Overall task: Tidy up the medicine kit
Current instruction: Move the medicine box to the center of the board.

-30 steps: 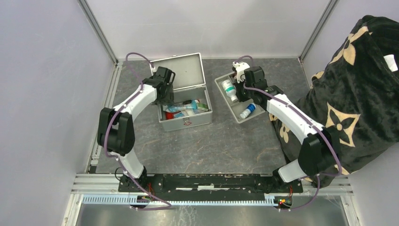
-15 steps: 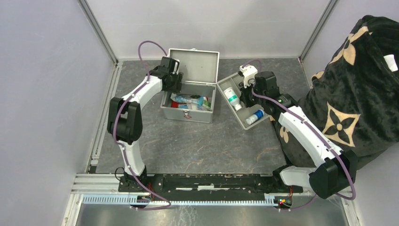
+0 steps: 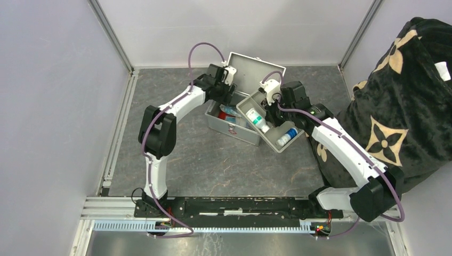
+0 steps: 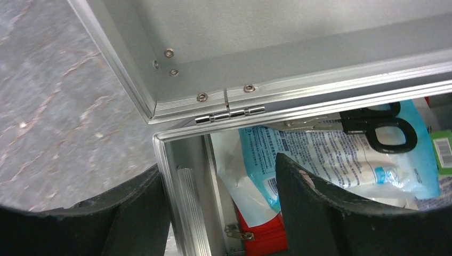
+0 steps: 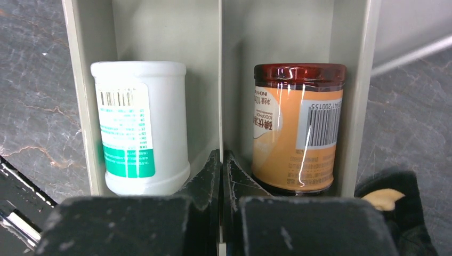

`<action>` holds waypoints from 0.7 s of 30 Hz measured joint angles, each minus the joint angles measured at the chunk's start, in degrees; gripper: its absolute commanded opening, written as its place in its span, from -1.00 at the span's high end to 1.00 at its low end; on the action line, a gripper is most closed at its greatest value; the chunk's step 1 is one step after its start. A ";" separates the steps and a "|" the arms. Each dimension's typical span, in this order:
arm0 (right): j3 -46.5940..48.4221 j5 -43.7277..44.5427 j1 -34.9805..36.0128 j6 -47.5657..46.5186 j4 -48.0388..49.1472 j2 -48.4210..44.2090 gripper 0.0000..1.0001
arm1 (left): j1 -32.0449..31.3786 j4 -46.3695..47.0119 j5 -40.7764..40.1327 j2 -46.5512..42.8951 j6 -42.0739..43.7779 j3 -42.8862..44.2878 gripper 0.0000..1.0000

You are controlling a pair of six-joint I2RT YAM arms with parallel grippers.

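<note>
Medicine kit sits open on counter: rigid metal, likely heavy, slick; wall rim looks best hold. Left end effector spread astride its corner wall; right end effector pinches tray divider.

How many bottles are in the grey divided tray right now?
3: a white green-labelled bottle and an orange brown-capped bottle side by side across the divider, and a blue-capped bottle at the tray's near end. The right arm may hide others.
</note>
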 measured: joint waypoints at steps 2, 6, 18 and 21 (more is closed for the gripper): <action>0.87 0.02 0.68 -0.39 -0.26 0.24 1.00 | -1.68 0.07 0.96 0.11 0.09 0.02 -0.47; 2.16 0.09 0.85 -1.25 -0.98 0.55 1.00 | -2.86 1.03 1.81 0.11 -1.68 0.66 -0.56; 7.85 -0.17 0.94 -7.37 -2.01 6.49 1.00 | 6.01 10.38 -2.84 -21.16 -22.82 -9.33 -0.67; 11.30 -0.39 0.94 -10.27 -2.23 10.01 1.00 | 5.62 10.60 -7.54 -28.35 -26.40 -14.40 -0.69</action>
